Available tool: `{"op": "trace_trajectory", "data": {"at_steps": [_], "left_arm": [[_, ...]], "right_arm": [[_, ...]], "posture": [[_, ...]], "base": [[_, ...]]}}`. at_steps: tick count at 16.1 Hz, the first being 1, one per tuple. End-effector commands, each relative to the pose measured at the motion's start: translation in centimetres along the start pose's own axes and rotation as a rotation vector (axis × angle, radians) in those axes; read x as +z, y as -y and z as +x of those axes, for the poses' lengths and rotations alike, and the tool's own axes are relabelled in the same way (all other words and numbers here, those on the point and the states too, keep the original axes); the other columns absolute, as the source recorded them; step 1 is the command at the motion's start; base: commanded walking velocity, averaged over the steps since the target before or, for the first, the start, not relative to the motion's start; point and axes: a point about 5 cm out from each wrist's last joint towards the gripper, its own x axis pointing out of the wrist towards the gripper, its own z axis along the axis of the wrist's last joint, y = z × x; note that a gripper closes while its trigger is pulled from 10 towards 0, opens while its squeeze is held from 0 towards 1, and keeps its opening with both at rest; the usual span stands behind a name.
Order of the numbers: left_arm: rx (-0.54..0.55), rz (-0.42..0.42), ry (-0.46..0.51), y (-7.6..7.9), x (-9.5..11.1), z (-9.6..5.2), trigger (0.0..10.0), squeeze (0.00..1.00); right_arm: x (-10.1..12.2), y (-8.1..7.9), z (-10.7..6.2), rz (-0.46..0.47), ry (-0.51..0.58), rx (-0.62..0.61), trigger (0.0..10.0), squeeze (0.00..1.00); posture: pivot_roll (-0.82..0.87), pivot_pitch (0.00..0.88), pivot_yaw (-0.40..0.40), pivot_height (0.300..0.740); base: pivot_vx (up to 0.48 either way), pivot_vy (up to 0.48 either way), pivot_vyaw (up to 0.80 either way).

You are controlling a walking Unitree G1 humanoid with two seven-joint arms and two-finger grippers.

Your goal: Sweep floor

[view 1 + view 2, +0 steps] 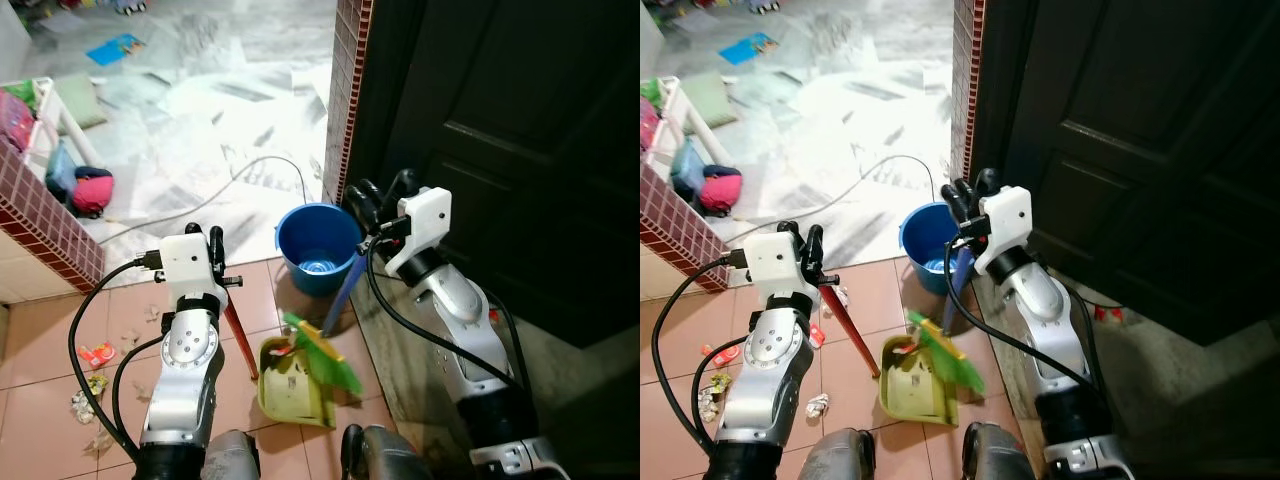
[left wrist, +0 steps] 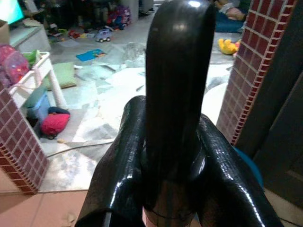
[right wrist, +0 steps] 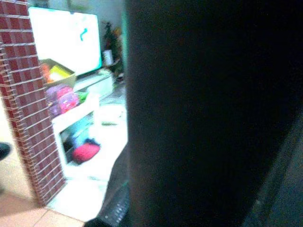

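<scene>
My left gripper is shut on the top of a red dustpan handle, which slants down to a yellow-green dustpan on the pink tiles in front of my feet. My right gripper is shut on a blue broom handle. The green broom head rests at the dustpan's right edge. Litter lies scattered on the tiles to my left, with a white scrap nearer my feet. In the left wrist view the black fingers are pressed together.
A blue bucket stands just beyond the dustpan beside a brick pillar. A dark door is close on the right. A low brick wall, bags and a cable lie towards the grey floor ahead.
</scene>
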Motion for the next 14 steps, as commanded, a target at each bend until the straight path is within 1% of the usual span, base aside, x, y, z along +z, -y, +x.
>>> {"op": "trace_trajectory", "data": {"at_steps": [1, 3, 5, 6, 8, 10, 12, 14], "left_arm": [[0.044, 0.042, 0.082, -1.5, 1.5, 0.6, 10.0, 0.00], [0.045, 0.050, 0.079, -1.6, 1.2, 0.8, 10.0, 0.00], [0.047, 0.051, 0.083, -1.7, 1.2, 1.0, 10.0, 0.00], [0.050, 0.048, 0.091, -1.8, 1.3, 1.2, 10.0, 0.00], [0.042, 0.047, 0.086, -1.5, 0.9, 1.4, 10.0, 0.00], [0.038, 0.050, 0.084, -1.4, 0.8, 1.5, 10.0, 0.00], [0.070, 0.070, 0.062, -1.4, 0.3, 1.6, 10.0, 0.00], [0.096, 0.076, 0.067, -1.4, 0.2, 1.8, 10.0, 0.00]], "right_arm": [[0.6, 1.8, -0.6, -0.130, 0.006, -0.074, 10.0, 0.00], [0.5, 2.6, -0.9, -0.155, -0.003, -0.103, 10.0, 0.00], [0.4, 3.1, -1.1, -0.178, -0.011, -0.115, 10.0, 0.00], [0.2, 3.4, -1.6, -0.182, -0.024, -0.126, 10.0, 0.00], [-0.3, 3.1, -2.0, -0.171, -0.044, -0.145, 10.0, 0.00], [-0.3, 2.9, -2.0, -0.175, -0.042, -0.142, 10.0, 0.00], [-0.5, 2.5, -1.8, -0.182, -0.042, -0.135, 10.0, 0.00], [-0.4, 2.2, -1.5, -0.193, -0.031, -0.133, 10.0, 0.00]], "posture": [[-0.03, 0.000, 0.026, 0.740], [-0.03, 0.000, 0.031, 0.740], [-0.04, 0.000, 0.034, 0.740], [-0.04, 0.000, 0.037, 0.740], [-0.04, 0.000, 0.039, 0.740], [-0.04, 0.000, 0.039, 0.740], [-0.05, 0.000, 0.040, 0.740], [-0.05, 0.000, 0.038, 0.740]], "base": [[0.000, 0.000, 0.00], [0.000, 0.000, 0.00], [0.000, 0.000, 0.00], [0.000, 0.000, 0.00], [0.000, 0.000, 0.00], [0.000, 0.000, 0.00], [0.000, 0.000, 0.00], [0.000, 0.000, 0.00]]}}
